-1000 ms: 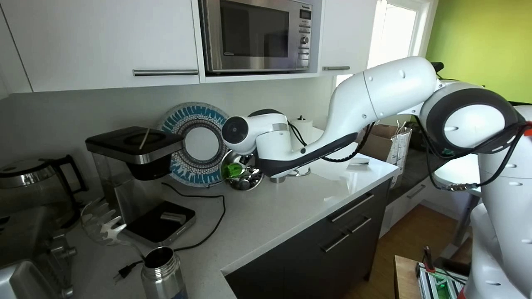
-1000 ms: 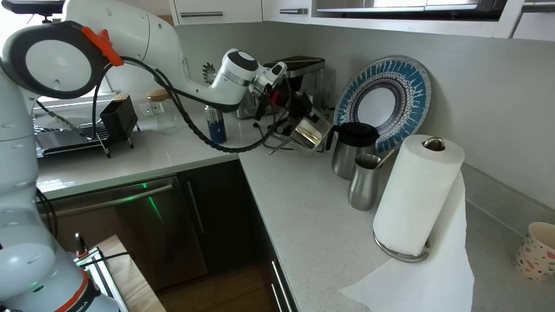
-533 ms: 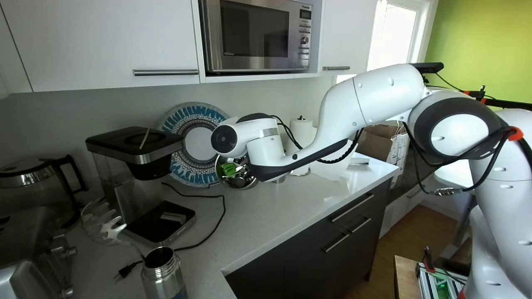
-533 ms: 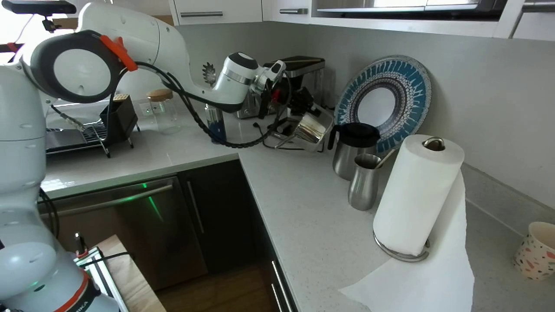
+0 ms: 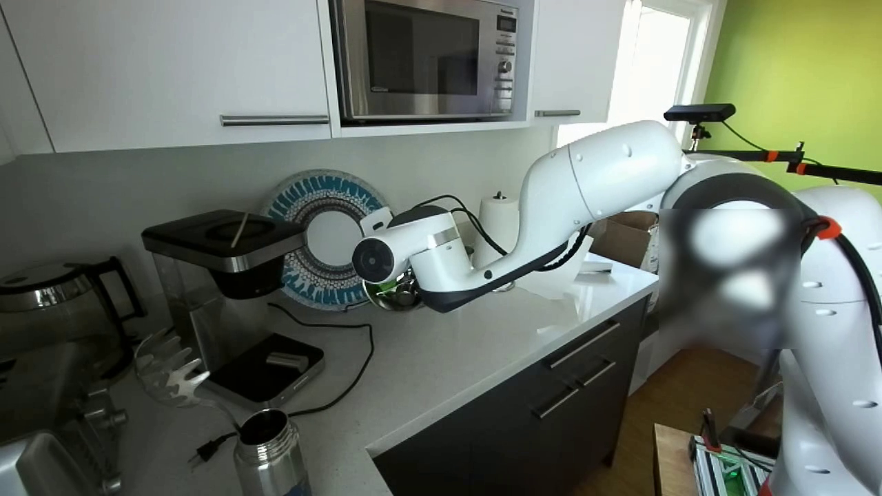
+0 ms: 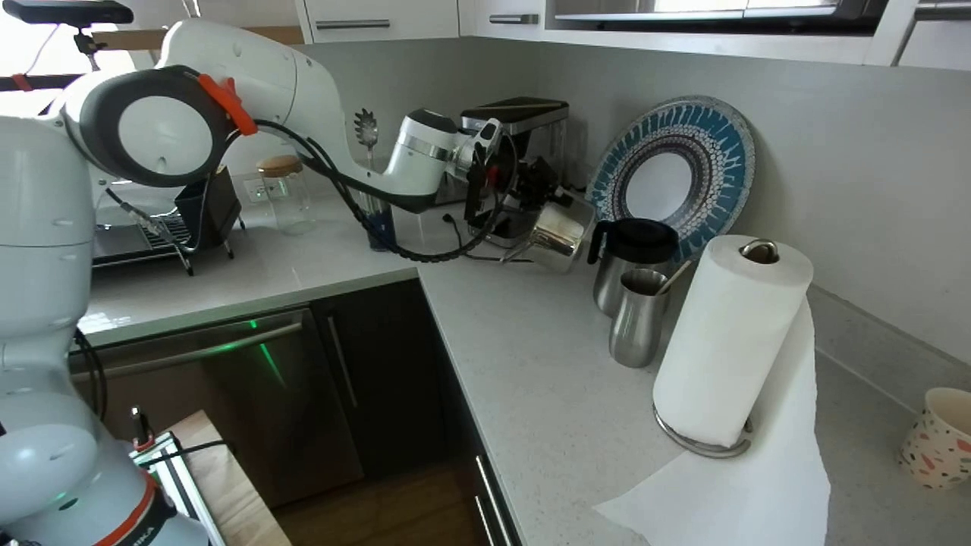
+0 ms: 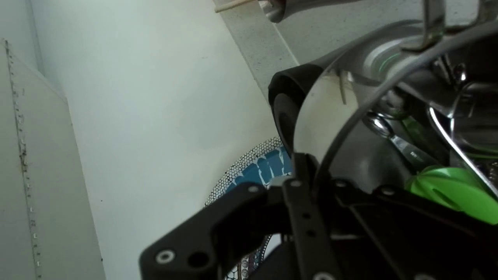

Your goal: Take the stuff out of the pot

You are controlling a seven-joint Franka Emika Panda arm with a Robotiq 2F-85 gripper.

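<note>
In the pot the gripper pinches, the wrist view and one exterior view show green stuff.

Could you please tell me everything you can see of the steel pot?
The pot is round, low and wide-mouthed, apparently polished steel, with a slim metal-looking handle slanting downward. It is plainly tilted, its rim clamped in the gripper. Inside lie a bright green item and shiny metal utensils. A dark-lidded canister is close beside it; whether they touch, or whether the pot touches the counter, is unclear.
</note>
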